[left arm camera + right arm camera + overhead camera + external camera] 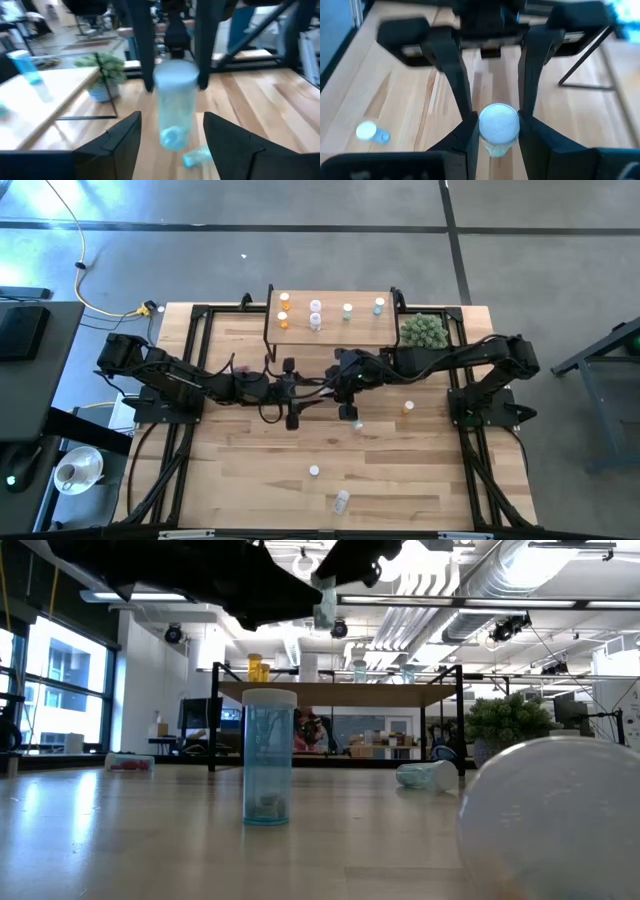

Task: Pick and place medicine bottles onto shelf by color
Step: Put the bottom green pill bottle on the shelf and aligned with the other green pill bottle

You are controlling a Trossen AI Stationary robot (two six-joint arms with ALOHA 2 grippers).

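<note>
1. Bottle in hand: a blue-tinted medicine bottle (498, 125) with a white cap, hanging in the air over the middle of the tabletop (250, 470), between the two grippers.
2. My right gripper (498, 131) is clamped on it just under the cap, one finger on each side.
3. My left gripper (171, 122) faces it with its fingers partly open, and they do not touch the bottle.
4. I judge the bottle light and stiff, but its smooth round plastic wall could let it slip or twist. A firm pinch across the body just below the cap, where the cap's rim would stop a slide, looks the safest hold.
5. The shelf (340, 330) stands at the far edge. A blue bottle on the shelf (379, 306) stands at its right end, beside the green one, so that end looks like the spot for this one.
</note>
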